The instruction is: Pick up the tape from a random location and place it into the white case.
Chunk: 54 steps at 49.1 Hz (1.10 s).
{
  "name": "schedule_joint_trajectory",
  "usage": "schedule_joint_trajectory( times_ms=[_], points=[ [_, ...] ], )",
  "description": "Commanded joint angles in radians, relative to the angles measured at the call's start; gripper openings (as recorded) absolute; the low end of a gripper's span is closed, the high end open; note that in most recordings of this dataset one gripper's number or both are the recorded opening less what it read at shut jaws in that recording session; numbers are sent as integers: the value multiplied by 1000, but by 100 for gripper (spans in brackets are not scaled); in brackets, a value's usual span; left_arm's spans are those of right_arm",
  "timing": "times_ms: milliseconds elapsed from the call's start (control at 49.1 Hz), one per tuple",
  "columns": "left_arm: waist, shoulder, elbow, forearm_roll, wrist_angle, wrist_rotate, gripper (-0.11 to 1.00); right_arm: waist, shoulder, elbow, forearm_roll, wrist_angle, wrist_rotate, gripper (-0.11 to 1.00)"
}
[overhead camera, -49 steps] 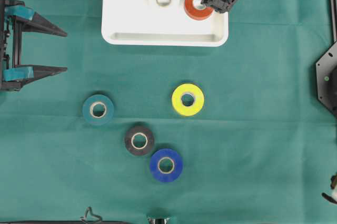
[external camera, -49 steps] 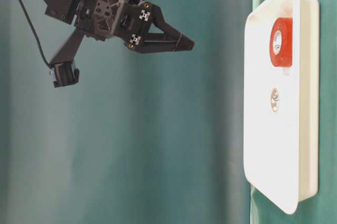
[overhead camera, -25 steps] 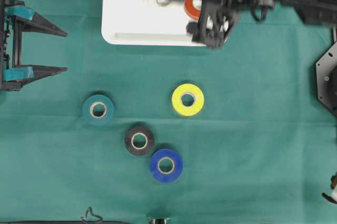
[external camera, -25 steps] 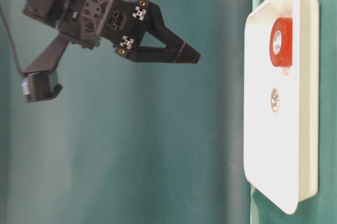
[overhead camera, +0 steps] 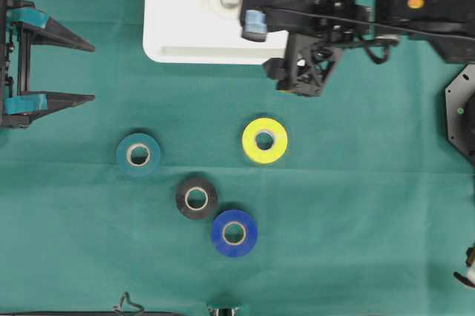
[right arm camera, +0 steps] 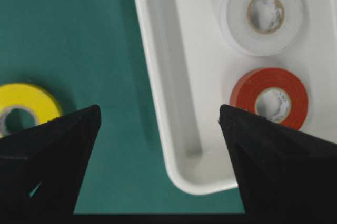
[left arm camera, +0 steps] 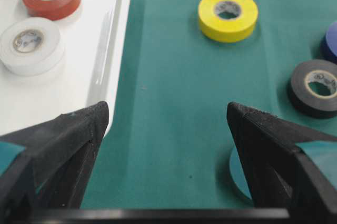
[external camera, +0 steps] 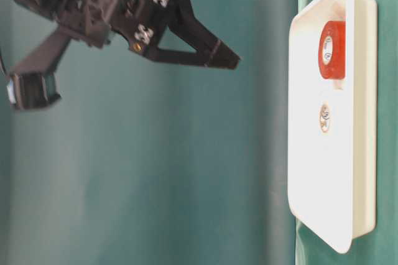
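The white case (overhead camera: pixel 171 41) sits at the back of the green cloth; a white tape (right arm camera: pixel 261 13) and a red tape (right arm camera: pixel 269 98) lie flat inside it. On the cloth lie a yellow tape (overhead camera: pixel 265 140), a teal tape (overhead camera: pixel 138 154), a black tape (overhead camera: pixel 197 197) and a blue tape (overhead camera: pixel 234 233). My right gripper (overhead camera: pixel 300 86) hangs open and empty above the case's front right corner, high above the cloth in the table-level view, with the yellow tape just ahead of it. At the far left my left gripper (overhead camera: pixel 90 73) rests open and empty.
A black arm base (overhead camera: pixel 462 112) stands at the right edge. In the left wrist view the teal tape (left arm camera: pixel 237 174) peeks out beside the right finger, with the case rim (left arm camera: pixel 120 50) to the left. A small wire clip (overhead camera: pixel 128 305) lies at the front edge.
My right gripper has swung out from over the red tape in the case to its front right corner, toward the yellow tape. The left arm and all the tapes stay put.
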Motion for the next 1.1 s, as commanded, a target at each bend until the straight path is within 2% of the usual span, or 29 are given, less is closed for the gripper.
schedule_joint_trajectory(
  times_ms=[0,428,672,875,1079],
  points=[
    [-2,5,-12,-3,-5,-2,97,2,-78,32,-3,-41,2,88],
    [-2,3,-12,-3,-5,0,97,2,-489,339,-3,-176,44,88],
    [-2,3,-11,-3,-9,0,97,2,-719,580,-6,-405,57,88],
    [-2,3,-11,-2,-9,0,97,-2,-775,732,-5,-584,58,88],
    [-2,3,-11,-2,-11,0,97,-3,-747,807,-5,-681,60,88]
  ],
)
